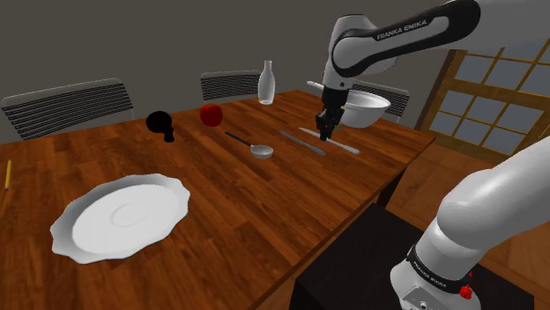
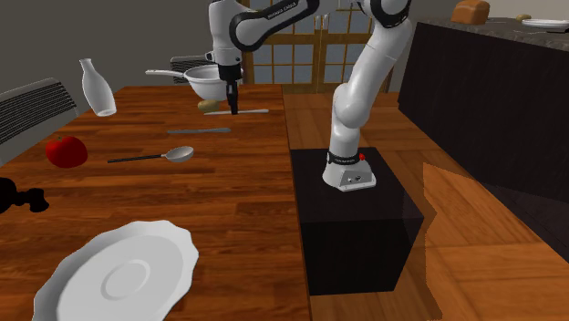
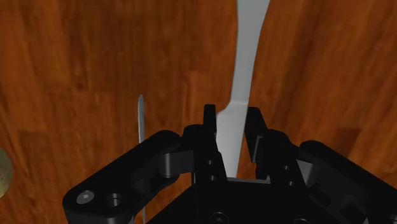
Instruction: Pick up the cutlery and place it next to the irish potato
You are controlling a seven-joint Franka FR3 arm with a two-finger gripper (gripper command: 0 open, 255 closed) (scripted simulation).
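Observation:
A pale grey knife lies on the brown wooden table near its far end; it also appears as the knife and the knife. My gripper is down at table level with its fingers closed against the knife's two sides. From the side it appears as the gripper and the gripper. The brownish potato rests just beyond the gripper, beside a white bowl. In the wrist view the potato peeks in at the edge.
A second, darker knife lies parallel nearby, and a spoon beyond it. A red apple, white bottle, black object and a large white plate also sit on the table. Chairs stand behind.

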